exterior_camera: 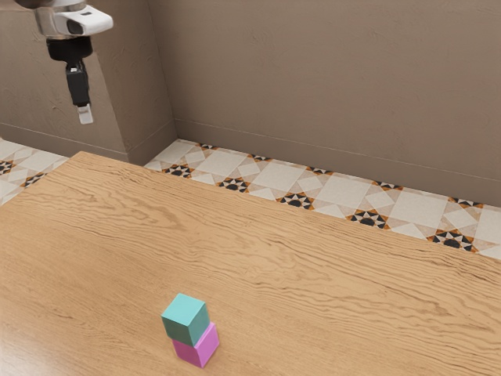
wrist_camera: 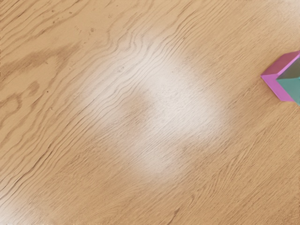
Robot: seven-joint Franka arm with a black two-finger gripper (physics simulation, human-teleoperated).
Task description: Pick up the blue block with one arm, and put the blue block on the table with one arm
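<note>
Two blocks make a small stack low in the exterior view, left of centre: the blue block (exterior_camera: 186, 317), a greenish blue, sits on top of the pink block (exterior_camera: 203, 348), which rests on the counter (exterior_camera: 313, 282). The hand (exterior_camera: 85, 114) is high in the upper left of that frame, so the blue block lies well apart from it, below it and toward the exterior view's right. In the wrist view the stack is well off to one side of the spot under the hand, cut by the picture's edge. The blue block looks like a cube, with no long axis to favour, so the turn of its faces should matter most for the grip. With one arm (exterior_camera: 74, 22) here, nearness settles nothing. The arm comes in at the upper left corner, and the hand hangs from it, pointing nearly straight down with a slight lean. Whether it is released or clenched I cannot tell. The step seems to be the approach: travel across, then lower onto the upper block without knocking the pink one.
</note>
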